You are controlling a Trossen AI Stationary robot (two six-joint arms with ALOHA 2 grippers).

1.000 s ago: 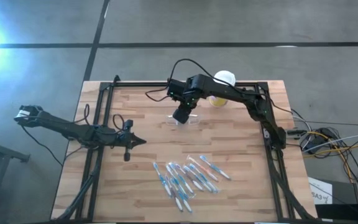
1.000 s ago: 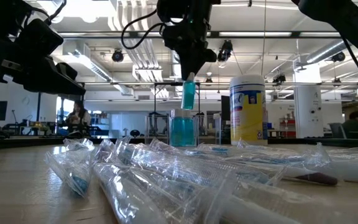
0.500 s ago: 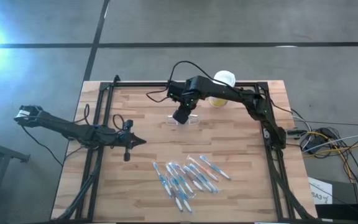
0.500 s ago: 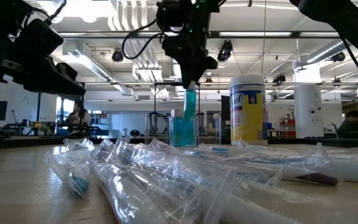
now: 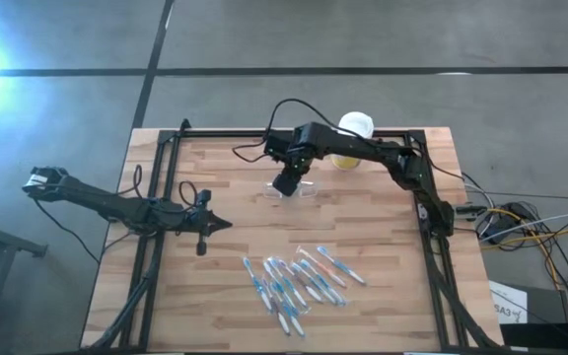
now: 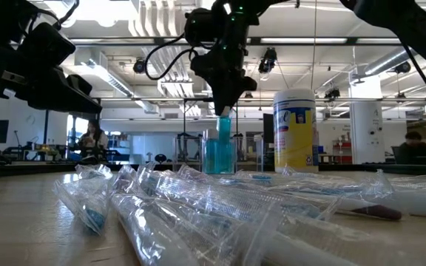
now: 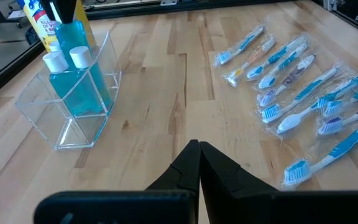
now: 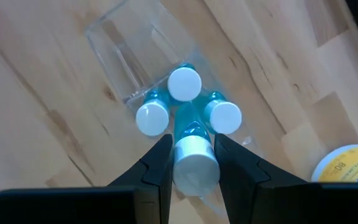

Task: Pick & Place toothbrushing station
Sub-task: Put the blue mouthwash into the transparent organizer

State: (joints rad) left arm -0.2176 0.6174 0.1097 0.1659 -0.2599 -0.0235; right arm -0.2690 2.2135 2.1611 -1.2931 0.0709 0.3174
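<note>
- Your right gripper (image 8: pixel 194 163) hangs directly above the clear plastic three-compartment holder (image 7: pixel 73 99), its fingers (image 8: pixel 157 163) pinching a small blue-liquid bottle with a white cap (image 8: pixel 194 163) by its sides.
- The holder stands on the wooden counter (image 5: pixel 225 187) just beside the yellow canister with a white lid (image 5: pixel 351 133). One compartment already has three white-capped blue bottles (image 8: pixel 184 84) packed close; the others are bare.
- Judging from the right wrist view, the held bottle sits over the gap among those three caps. If you lower it there, its base may land on a cap and tip, or jam.
- A sideways push while lowering could slide or topple the light holder, which looks unanchored on the counter.
- Letting go too high risks the bottle bouncing out or falling across a divider.
- The canister is near the holder; a wide swing of the arm away could knock it.
- Your left gripper (image 7: pixel 197 158) waits well apart from the holder, fingers pressed together, near the wrapped blue, white and pink toothbrushes (image 7: pixel 303 93); it poses little risk where it is.
</note>
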